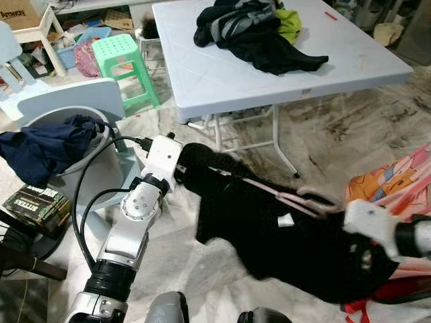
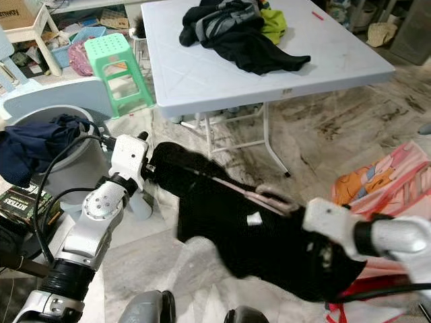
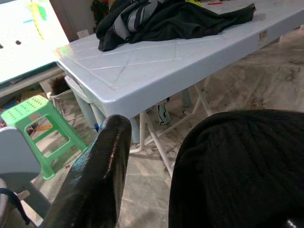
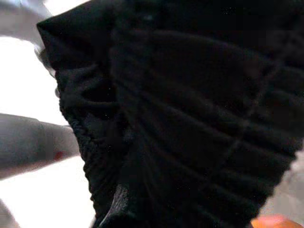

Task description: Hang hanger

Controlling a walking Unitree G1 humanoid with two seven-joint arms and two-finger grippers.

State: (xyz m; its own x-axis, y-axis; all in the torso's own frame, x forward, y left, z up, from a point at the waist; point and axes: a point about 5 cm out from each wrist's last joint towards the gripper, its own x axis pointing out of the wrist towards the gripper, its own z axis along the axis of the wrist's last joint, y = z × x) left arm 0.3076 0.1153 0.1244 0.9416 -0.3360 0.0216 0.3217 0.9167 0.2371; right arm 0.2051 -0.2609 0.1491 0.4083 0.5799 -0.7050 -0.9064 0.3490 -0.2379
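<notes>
Pink hanger [image 1: 283,196] runs lengthwise between both grippers across black garment [image 1: 269,235]; left gripper [image 1: 185,171] pinches garment's shoulder, right gripper [image 1: 350,232] grip unclear, nearer hook.

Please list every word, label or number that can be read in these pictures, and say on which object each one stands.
"Amway", partly cut off: cardboard box at the top left corner.
White lettering on the dark green box by the bin: too blurred to read.
Small sticker on the white table's edge: too small to read.

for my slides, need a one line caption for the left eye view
Both end effectors hold a black garment with a pink hanger across it above the floor, before a white folding table.
</notes>
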